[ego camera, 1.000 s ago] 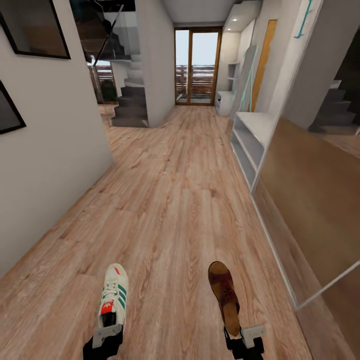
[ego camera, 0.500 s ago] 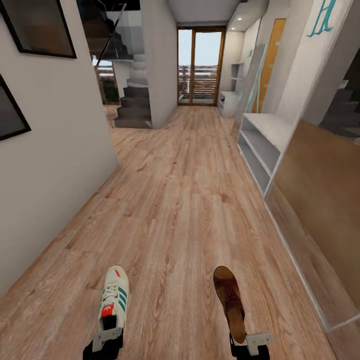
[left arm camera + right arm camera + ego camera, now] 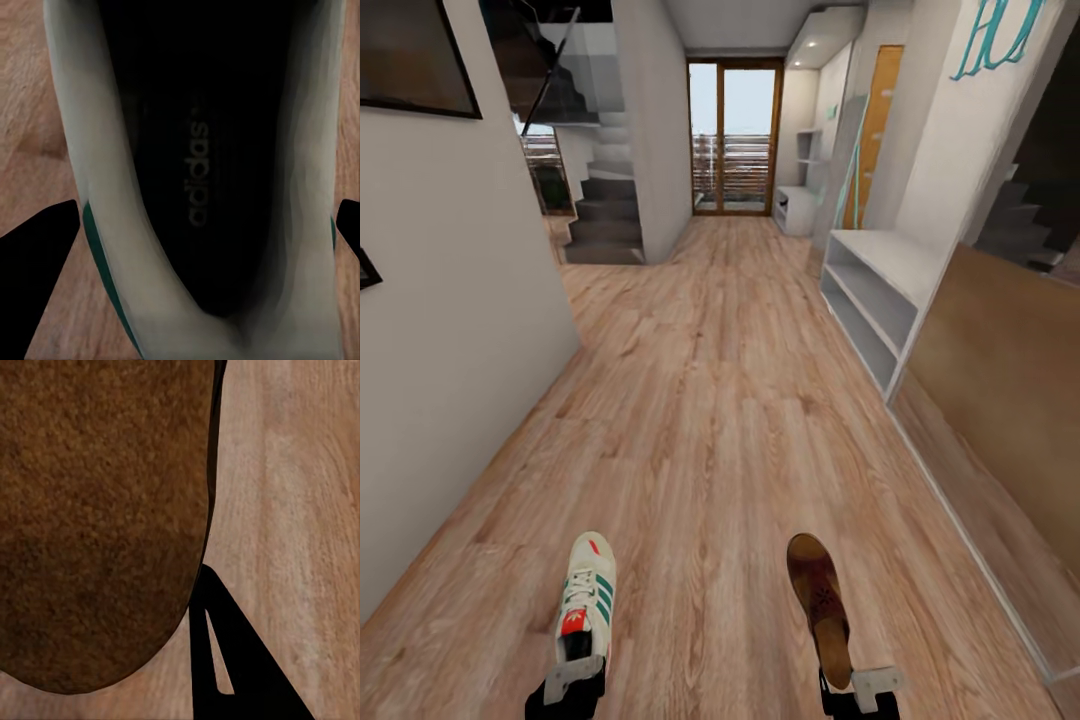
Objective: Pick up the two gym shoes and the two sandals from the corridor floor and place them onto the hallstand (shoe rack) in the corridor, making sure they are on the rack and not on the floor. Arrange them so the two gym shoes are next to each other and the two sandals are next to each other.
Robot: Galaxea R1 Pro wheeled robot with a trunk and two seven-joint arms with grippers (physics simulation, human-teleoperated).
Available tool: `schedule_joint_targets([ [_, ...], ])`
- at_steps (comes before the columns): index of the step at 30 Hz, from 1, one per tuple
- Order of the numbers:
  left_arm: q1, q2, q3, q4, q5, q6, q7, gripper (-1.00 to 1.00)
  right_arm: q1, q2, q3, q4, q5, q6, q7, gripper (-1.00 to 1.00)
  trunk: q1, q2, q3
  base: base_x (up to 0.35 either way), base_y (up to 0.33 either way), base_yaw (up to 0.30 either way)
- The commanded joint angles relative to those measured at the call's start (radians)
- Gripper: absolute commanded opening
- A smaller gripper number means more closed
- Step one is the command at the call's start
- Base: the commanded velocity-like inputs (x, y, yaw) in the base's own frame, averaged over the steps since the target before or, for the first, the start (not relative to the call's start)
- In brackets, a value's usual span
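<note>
**Inspector:** Location of the rack?

**Assessor:** The hallstand (image 3: 875,290) stands against the corridor's right wall, well ahead, with both shelf levels bare. The corridor floor (image 3: 710,400) runs between it and the robot.

**Inspector:** The loads?

**Assessor:** A gym shoe (image 3: 586,592) is pinched at its heel by the left gripper (image 3: 572,682); in the left wrist view, dark fingers (image 3: 37,262) flank the collar (image 3: 97,187). A sandal (image 3: 819,606) is held at its heel end by the right gripper (image 3: 858,688).

**Inspector:** Handling?

**Assessor:** Both are probably light. The shoe's collar likely yields under pressure; the sandal's sole seems stiffer. Heel grips leave the toes cantilevered, so sagging is possible.
</note>
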Motion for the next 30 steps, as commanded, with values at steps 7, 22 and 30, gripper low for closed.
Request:
schedule_joint_targets([
  [7,0.000,-0.001,0.001,0.001,0.003,-0.003,0.000,-1.00,-0.001,0.000,0.003,0.000,0.006,-0.001,-0.010,-1.00,0.000,0.000,0.006,0.303,0.153,-0.240],
  [22,0.001,-0.006,0.001,0.001,0.003,-0.003,-0.003,-1.00,-0.001,-0.006,0.002,-0.002,0.007,-0.001,-0.009,-1.00,0.000,0.000,0.013,0.336,0.012,-0.117],
  [30,0.002,0.000,0.002,0.001,0.004,-0.003,-0.002,-1.00,-0.001,-0.007,0.001,-0.001,0.007,-0.001,-0.010,-1.00,0.000,0.000,0.013,0.340,0.000,-0.001],
])
